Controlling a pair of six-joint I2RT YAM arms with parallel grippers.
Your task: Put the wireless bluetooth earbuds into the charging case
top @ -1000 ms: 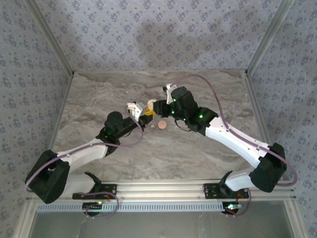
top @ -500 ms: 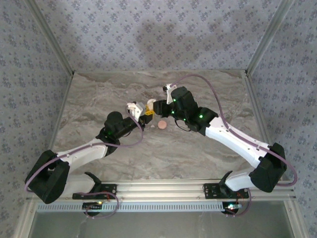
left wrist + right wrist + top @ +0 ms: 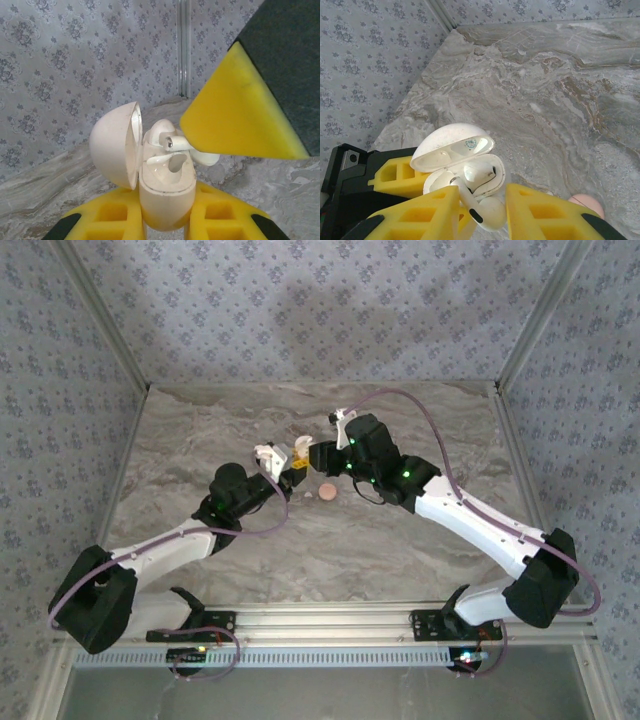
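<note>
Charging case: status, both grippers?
Left gripper shut on open charging case. Right gripper pinching earbud at the case mouth, not seated. Second earbud looks seated. Pink puck off to the side, nothing blocking.

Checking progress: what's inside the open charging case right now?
One earbud sits seated in the open charging case. A second earbud lies tilted over the other socket, between the right tool's fingers, not yet in. That socket is still open.
</note>
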